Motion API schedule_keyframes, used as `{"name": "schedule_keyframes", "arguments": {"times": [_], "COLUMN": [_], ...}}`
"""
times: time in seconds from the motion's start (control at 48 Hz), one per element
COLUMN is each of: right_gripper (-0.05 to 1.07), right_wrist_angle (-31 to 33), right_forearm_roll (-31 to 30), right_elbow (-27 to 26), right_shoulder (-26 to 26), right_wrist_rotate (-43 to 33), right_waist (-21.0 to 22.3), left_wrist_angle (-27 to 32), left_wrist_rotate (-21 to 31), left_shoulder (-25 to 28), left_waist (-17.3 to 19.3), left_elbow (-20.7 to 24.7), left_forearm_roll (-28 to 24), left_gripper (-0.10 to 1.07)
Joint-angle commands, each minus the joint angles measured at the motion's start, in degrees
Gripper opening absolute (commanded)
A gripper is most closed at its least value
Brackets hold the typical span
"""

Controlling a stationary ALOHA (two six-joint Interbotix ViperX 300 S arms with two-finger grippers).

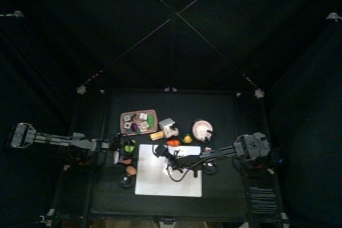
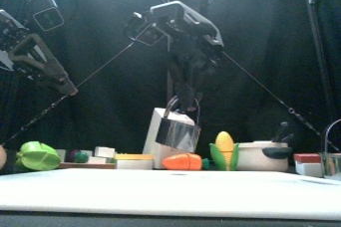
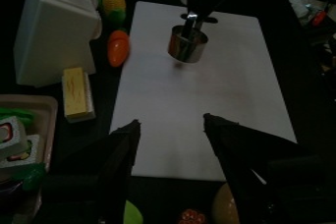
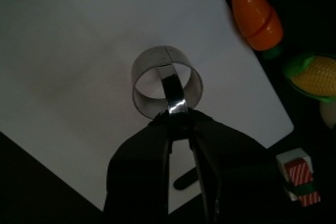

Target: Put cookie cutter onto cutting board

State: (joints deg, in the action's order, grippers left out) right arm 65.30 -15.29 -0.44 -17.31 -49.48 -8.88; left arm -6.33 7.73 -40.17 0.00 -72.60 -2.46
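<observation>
Right hand pinching the strap handle of a round metal cookie cutter, both fingers above the ring, carrying it over the white cutting board. Gripping by the handle, likely so the open ring hangs level and can settle flat. Hanging clear of the board in the left wrist view, cutter casting a shadow onto the white surface below, so apparently not yet set down; clearance plain from the front view, where the cutter hangs well above the board. Lying across the middle of the bench, board keeping a bare landing zone beneath the ring. Crowding the far side: a plastic corn cob, an orange vegetable, a white box. Left hand resting off to the side, fingers spread wide and gripping nothing, aimed along the board. Remaining, by judgement: lowering straight down and letting go.
</observation>
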Motion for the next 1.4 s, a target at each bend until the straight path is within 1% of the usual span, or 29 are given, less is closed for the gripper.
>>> {"name": "schedule_keyframes", "arguments": {"times": [0.0, 0.062, 0.208, 0.5, 1.104, 1.208, 1.375], "right_gripper": [0.53, 0.53, 0.53, 0.53, 0.54, 0.61, 0.8], "right_wrist_angle": [-0.53, -0.44, 0.44, 0.88, 0.62, 0.62, 0.62], "right_forearm_roll": [1.14, 2.64, 3.16, 5.19, 5.63, 5.54, 5.36], "right_elbow": [-2.64, -3.78, -5.1, -3.87, -3.52, -3.52, -3.43], "right_shoulder": [0.44, -0.7, -1.76, -1.85, -2.37, -2.37, -2.46], "right_wrist_rotate": [1.41, 2.2, 2.37, 2.46, 2.37, 2.37, 2.37], "right_waist": [0.09, 0.18, 0.35, 0.62, 1.14, 1.23, 1.23], "left_wrist_angle": [-0.18, -0.18, -0.18, -0.18, -0.18, -0.18, -0.18], "left_wrist_rotate": [0.0, 0.0, 0.0, 0.0, 0.0, 0.0, 0.0], "left_shoulder": [0.09, 0.09, 0.09, 0.09, 0.18, 0.09, 0.09], "left_waist": [0.0, 0.09, 0.09, 0.09, 0.09, 0.0, 0.09], "left_elbow": [0.53, 0.53, 0.53, 0.53, 0.44, 0.44, 0.35], "left_forearm_roll": [0.0, 0.0, 0.0, 0.09, 0.09, 0.09, 0.09], "left_gripper": [0.9, 0.9, 0.9, 0.9, 0.9, 0.9, 0.9]}}
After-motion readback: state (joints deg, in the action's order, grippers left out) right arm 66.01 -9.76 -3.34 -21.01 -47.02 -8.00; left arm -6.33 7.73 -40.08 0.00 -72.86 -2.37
